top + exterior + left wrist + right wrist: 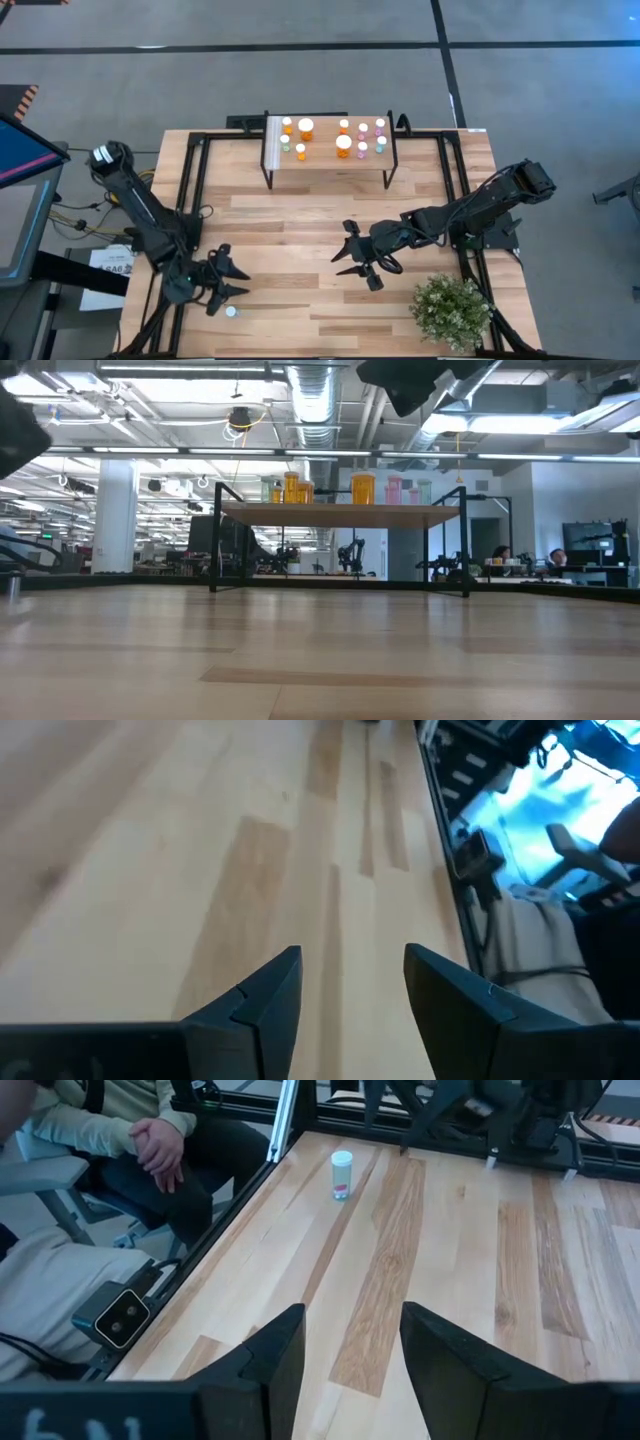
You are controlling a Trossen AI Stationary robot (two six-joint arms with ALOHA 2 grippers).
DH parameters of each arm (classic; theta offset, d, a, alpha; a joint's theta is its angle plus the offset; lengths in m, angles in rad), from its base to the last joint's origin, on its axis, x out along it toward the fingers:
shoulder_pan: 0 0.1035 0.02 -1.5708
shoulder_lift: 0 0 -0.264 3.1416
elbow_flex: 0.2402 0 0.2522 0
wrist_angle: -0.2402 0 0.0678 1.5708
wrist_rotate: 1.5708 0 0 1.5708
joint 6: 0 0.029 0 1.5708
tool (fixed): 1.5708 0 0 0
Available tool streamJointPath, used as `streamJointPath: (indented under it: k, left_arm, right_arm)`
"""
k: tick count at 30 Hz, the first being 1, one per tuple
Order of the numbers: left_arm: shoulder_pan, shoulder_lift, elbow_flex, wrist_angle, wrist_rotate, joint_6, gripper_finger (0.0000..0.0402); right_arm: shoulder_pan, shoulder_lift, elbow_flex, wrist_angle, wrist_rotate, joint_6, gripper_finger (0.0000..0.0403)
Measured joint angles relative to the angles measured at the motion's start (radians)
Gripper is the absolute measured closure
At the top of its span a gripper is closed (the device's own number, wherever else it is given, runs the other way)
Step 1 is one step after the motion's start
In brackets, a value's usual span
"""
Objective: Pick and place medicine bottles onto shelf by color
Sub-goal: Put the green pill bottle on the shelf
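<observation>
Sorting nearly complete; one bottle outstanding.
Medicine bottles [343,143] stand on shelf [330,160] at table's [300,215] far edge; last bottle [231,311] near-left corner. Left gripper [232,280] beside it and right gripper [350,254] mid-table: both partly open, empty.

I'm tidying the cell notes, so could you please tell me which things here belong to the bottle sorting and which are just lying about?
Belongs to the job:
- shelf
- bottles on the shelf
- lone bottle on the table, near the left gripper
- right gripper, open, empty

Just lying about:
- green plant
- blue screen beside the table
</observation>
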Motion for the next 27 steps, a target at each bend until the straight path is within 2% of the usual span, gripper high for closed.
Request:
streamJointPath:
  k: [4,9,13,17,20,22,25,27]
  left_arm:
    - [-0.064,0.065,0.022,-0.004,-0.038,-0.072,0.0237]
    - [-0.125,0.11,0.095,-0.097,-0.107,-0.156,0.0237]
    - [-0.158,0.172,0.153,-0.13,-0.163,-0.155,0.0237]
    - [-0.179,0.257,0.188,-0.13,-0.279,-0.09,0.0237]
    - [-0.188,0.296,0.193,-0.135,-0.327,-0.061,0.0237]
    - [-0.197,0.302,0.193,-0.162,-0.39,-0.053,0.0237]
    - [-0.209,0.296,0.194,-0.24,-0.561,-0.051,0.0237]
    - [-0.21,0.277,0.194,-0.309,-0.592,-0.083,0.0237]
  right_arm:
    - [0.0,0.0,0.0,-0.013,0.0,-0.001,0.0215]
    - [0.0,0.0,0.0,-0.012,0.0,-0.001,0.0214]
    - [0.0,0.0,0.0,-0.007,0.0,-0.001,0.0214]
    - [0.0,0.0,0.0,-0.002,0.0,-0.001,0.0215]
    - [0.0,0.0,0.0,0.029,0.0,-0.001,0.0213]
    - [0.0,0.0,0.0,0.063,0.0,-0.003,0.0212]
    - [0.0,0.0,0.001,0.093,0.0,-0.026,0.0211]
    - [0.0,0.0,0.001,0.108,0.0,-0.036,0.0211]
